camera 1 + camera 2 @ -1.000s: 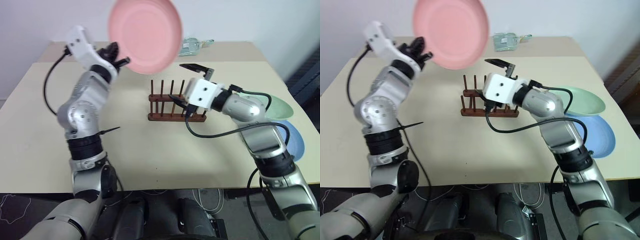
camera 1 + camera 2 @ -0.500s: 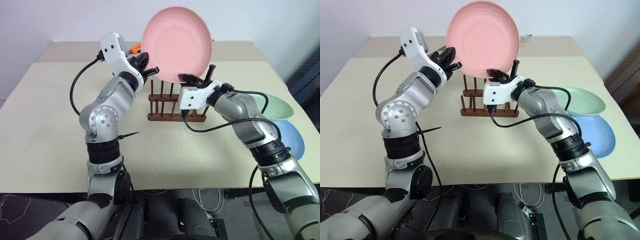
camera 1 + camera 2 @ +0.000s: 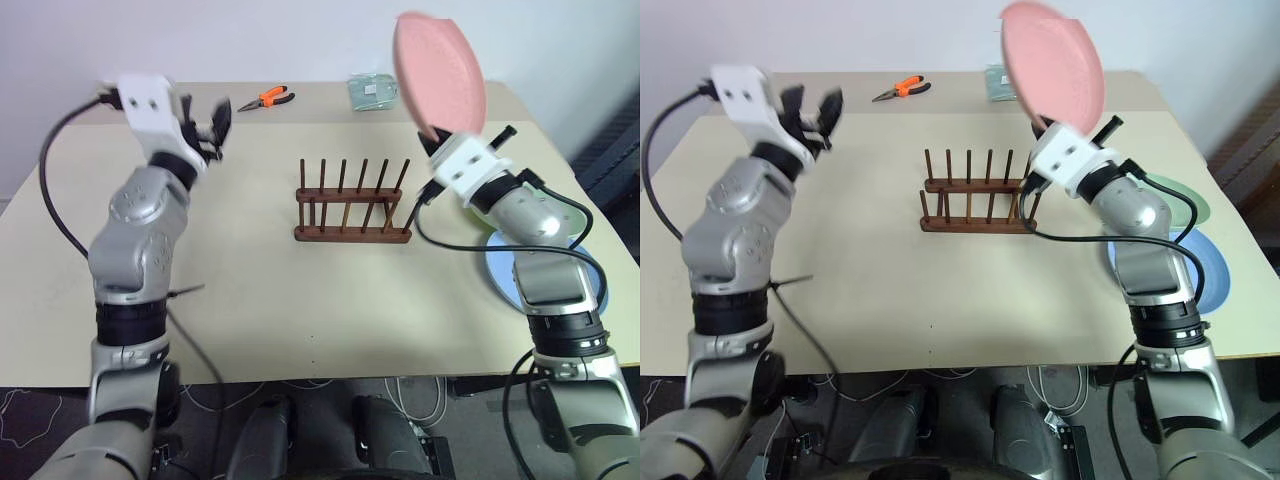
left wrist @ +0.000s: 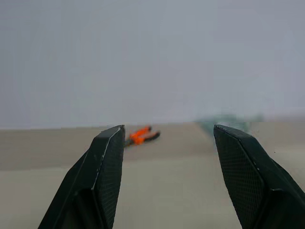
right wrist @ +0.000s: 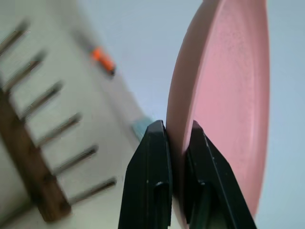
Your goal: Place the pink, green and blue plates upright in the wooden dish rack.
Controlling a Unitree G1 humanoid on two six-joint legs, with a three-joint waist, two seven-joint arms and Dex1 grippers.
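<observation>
I have just handed the pink plate (image 3: 440,72) across: my right gripper (image 5: 177,143) now clamps its rim, holding it upright above the wooden dish rack's (image 3: 352,212) right end, while my left gripper (image 3: 810,104), fingers apart, has pulled back toward the table's (image 3: 280,310) far left corner. Racking comes next.

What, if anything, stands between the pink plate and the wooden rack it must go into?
Nothing visible. The right gripper holds the pink plate in the air, above the right end of the rack, whose slots are all empty.
</observation>
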